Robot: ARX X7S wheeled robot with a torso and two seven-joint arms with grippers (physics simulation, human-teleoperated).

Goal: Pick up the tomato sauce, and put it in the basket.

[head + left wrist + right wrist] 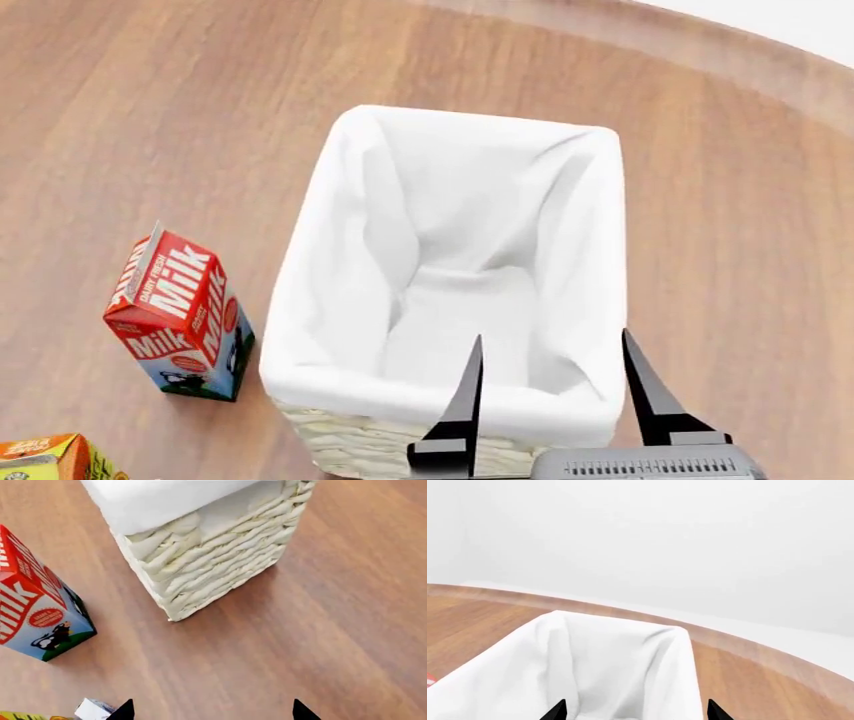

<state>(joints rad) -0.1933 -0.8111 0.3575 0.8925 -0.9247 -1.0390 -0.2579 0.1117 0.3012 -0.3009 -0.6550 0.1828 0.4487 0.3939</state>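
Head view: steeply downward over the basket (441,290). Left wrist view: close on its wicker corner. Right wrist view: level across its lining; all share the basket.

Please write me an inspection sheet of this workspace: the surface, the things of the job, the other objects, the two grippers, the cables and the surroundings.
Surface: round wooden table, bare around the basket.
Job's things: basket near the table's middle, its white lining empty as far as the head view shows; tomato sauce can: nothing seen in any view.
Clutter: milk carton upright left of the basket, apart from it; orange and yellow carton at the head view's lower left corner, mostly cut off.
Grippers: right gripper open over the basket's near rim, holding nothing; left gripper open, holding nothing, near the basket's corner.
Cables: nothing seen.
Surroundings: plain white background.
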